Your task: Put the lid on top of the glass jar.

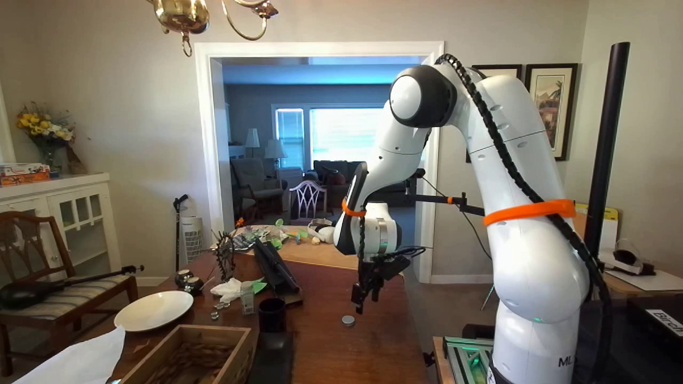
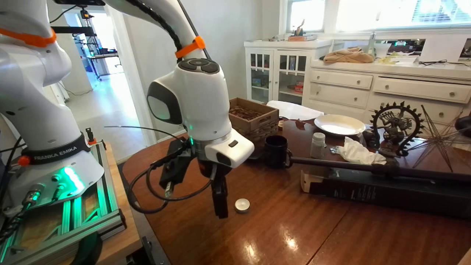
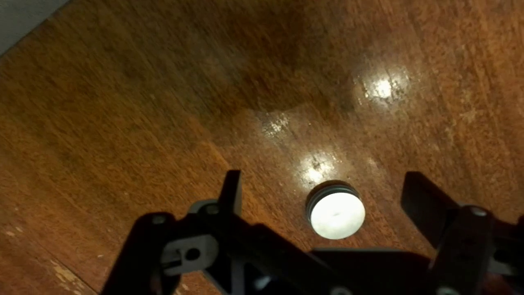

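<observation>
Gaping wide, claw (image 3: 323,175) near lid (image 3: 337,216)

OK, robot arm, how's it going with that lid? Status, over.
Gripper open above the table, holding nothing. Lid on the table, not yet gripped. Nothing seen between gripper and lid.

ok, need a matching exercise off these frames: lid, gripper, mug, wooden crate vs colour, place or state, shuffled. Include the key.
Things
1. lid
2. gripper
3. mug
4. wooden crate

Descriptions
A. black, standing upright
B. brown, rectangular
C. pale disc lying on the tabletop
D. open, holding nothing

Pairs: 1-C, 2-D, 3-A, 4-B
</observation>
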Tool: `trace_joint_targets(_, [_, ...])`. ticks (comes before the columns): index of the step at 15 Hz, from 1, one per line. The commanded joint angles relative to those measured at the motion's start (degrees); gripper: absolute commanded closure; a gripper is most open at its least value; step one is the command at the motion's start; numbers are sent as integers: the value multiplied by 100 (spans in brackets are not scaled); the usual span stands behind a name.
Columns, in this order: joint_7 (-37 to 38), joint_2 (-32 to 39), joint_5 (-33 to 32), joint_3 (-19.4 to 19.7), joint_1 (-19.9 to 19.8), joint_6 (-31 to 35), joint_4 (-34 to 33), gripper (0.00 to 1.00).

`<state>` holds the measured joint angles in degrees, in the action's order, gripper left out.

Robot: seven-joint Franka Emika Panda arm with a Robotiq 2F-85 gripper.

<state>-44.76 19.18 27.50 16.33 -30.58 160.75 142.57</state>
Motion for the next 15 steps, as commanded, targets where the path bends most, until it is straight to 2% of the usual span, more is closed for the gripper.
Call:
trace_joint_targets(1, [-824, 143, 490, -481, -432, 136, -89, 0])
trace_joint_targets(3, [-977, 204, 560, -584, -519, 201, -99, 0])
trace_joint_targets(4, [-685, 33, 342, -427, -377, 51, -22, 0])
trace_joint_targets(7, [-761, 88, 355, -489, -439, 95, -28, 0])
trace_joint_targets(9, [-1017, -19, 529, -648, -521, 462, -14, 0])
trace_joint_targets(15, [-901, 336, 447, -782, -468, 995, -111, 0])
